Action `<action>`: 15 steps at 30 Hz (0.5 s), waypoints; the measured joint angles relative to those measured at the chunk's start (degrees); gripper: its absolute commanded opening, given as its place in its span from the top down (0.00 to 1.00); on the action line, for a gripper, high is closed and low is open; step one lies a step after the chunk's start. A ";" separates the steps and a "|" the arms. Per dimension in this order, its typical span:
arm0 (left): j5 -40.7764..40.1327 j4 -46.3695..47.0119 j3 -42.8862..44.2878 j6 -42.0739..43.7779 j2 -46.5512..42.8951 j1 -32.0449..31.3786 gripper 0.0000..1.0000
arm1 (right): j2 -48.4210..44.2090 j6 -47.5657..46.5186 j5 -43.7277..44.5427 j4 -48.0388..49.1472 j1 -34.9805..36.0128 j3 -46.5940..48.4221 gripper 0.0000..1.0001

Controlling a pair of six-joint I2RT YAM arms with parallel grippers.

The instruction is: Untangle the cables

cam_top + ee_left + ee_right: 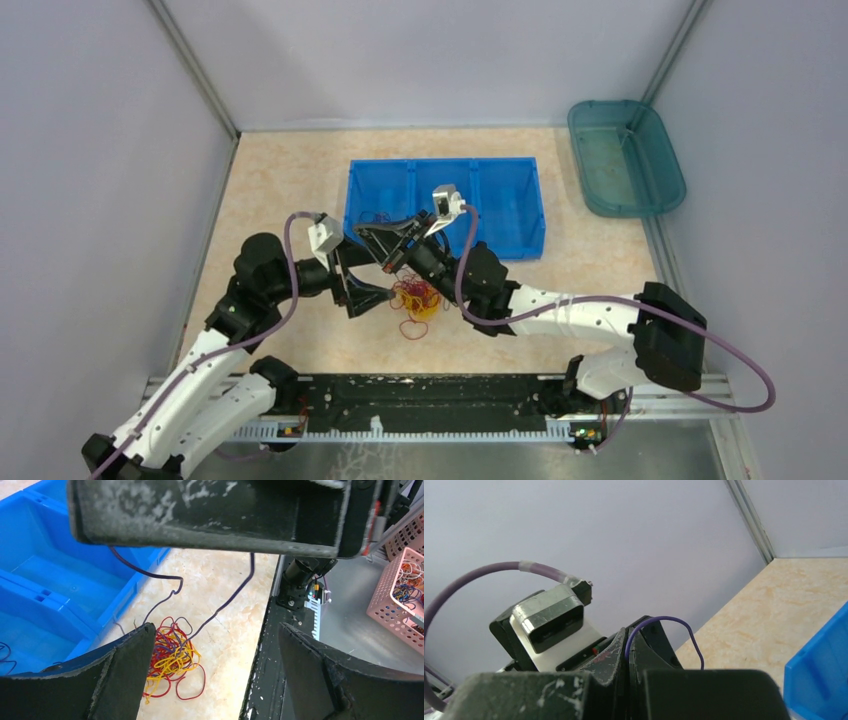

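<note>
Where seen from overhead, finds right gripper (372, 238) held just above left gripper (375, 293), the cables (415, 300) heaped on the table (280, 190) just beside both, nearer the left; through left wrist, shows jaws spread wide, holding nothing, the cables below and left of the gap, one dark cable (220, 610) climbing steeply to the right gripper overhead; through right wrist, shows fingers pinched on that dark cable, its loop poking past the tips; probably calls for lifting along that steep axis.
</note>
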 measured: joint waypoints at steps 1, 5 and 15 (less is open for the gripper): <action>-0.07 0.76 -0.20 -0.35 0.22 0.00 0.03 | 0.24 0.26 0.00 0.22 0.02 0.31 1.00; -0.90 4.96 -1.46 -2.01 1.07 0.00 0.03 | 0.72 1.20 -0.90 1.29 0.07 0.74 1.00; -1.40 14.47 -3.74 -6.32 5.33 0.00 0.30 | 0.90 2.49 -6.16 1.97 0.92 2.19 1.00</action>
